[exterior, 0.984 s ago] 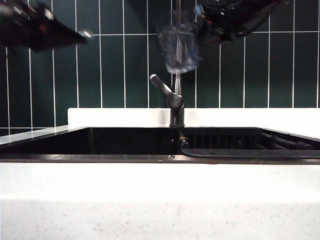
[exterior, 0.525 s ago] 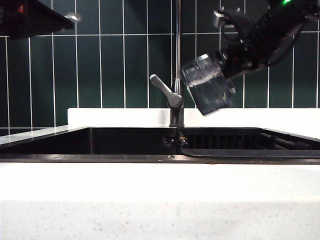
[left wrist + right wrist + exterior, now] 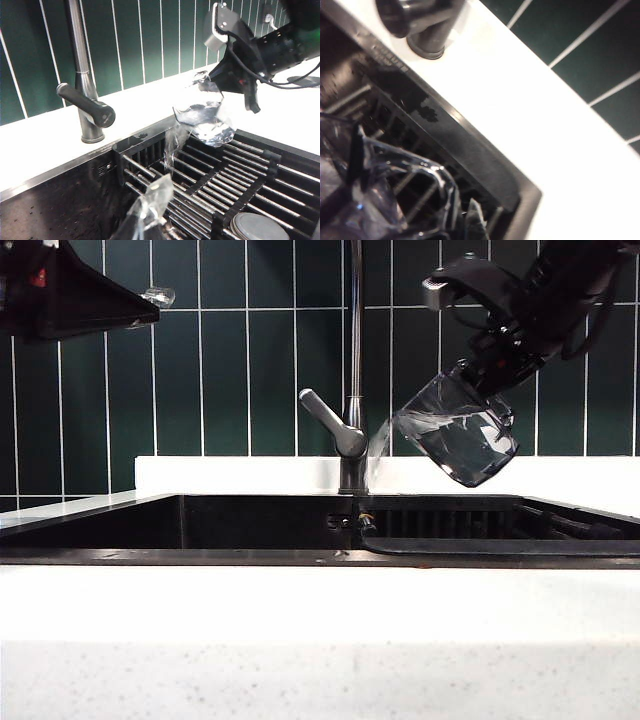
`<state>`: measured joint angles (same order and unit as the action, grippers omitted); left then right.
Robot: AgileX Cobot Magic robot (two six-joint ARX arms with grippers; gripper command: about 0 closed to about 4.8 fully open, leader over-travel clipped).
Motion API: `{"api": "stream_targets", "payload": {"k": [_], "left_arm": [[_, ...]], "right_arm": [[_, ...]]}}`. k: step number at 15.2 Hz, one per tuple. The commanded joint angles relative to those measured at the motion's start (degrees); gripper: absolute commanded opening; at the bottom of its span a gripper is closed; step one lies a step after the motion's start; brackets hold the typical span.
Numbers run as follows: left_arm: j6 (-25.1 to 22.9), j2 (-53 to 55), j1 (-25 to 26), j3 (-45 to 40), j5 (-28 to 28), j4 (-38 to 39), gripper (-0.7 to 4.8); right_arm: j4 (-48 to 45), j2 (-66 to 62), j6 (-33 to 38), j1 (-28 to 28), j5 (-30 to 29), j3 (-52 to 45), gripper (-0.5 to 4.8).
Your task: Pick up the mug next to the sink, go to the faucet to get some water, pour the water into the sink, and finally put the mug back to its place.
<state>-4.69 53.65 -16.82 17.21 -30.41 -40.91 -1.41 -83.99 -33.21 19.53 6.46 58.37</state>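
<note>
Over the sink (image 3: 200,523) — right gripper (image 3: 478,375) tips mug (image 3: 458,439); left gripper (image 3: 152,298) shut.

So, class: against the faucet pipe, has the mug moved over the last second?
Yes. The mug has dropped from the top of the faucet pipe to its right, tipped and pouring, held by the right end effector.

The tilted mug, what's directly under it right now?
Under the mug, held tipped by the right gripper, lies the sink's ribbed drainer, with water streaming onto its bars. What lies beneath the bars cannot be seen.
</note>
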Motion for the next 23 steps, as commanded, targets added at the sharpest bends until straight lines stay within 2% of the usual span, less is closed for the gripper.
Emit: {"api": "stream_targets", "payload": {"k": [1, 5, 9, 14, 16, 19, 20, 23], "left_arm": [[-0.2, -0.2, 0.0, 0.1, -0.4, -0.5, -0.06], [-0.2, -0.2, 0.0, 0.1, -0.5, -1.9, -0.06], [-0.2, -0.2, 0.0, 0.1, -0.5, -2.1, -0.06], [-0.2, -0.2, 0.0, 0.1, -1.8, -2.1, -0.06], [0.1, -1.2, 0.0, 0.1, -1.7, -2.4, -0.06], [0.9, -7.8, 0.0, -2.4, 0.8, -2.9, -0.06], [2.5, -11.3, 0.0, -4.3, 1.8, -2.8, -0.06], [3.9, -22.3, 0.0, -8.4, 5.4, 5.8, -0.06]], "right_arm": [[-0.6, 0.7, -4.6, 1.6, 3.2, 0.4, -0.06], [-0.2, 0.7, -10.9, 4.4, 8.3, 0.3, -0.06], [-0.1, 0.7, -18.2, 4.8, 12.3, 0.4, -0.06], [-0.6, 0.7, -27.7, 4.8, 15.8, 0.4, -0.06], [-0.8, 0.7, -28.6, 4.8, 16.1, 0.4, -0.06], [-1.4, 0.7, -28.6, 4.8, 16.1, 0.4, -0.06], [-2.3, 0.7, -28.6, 4.8, 15.8, 0.4, -0.06], [-3.6, 0.7, -32.0, 4.8, 15.7, 0.4, -0.06]]}}
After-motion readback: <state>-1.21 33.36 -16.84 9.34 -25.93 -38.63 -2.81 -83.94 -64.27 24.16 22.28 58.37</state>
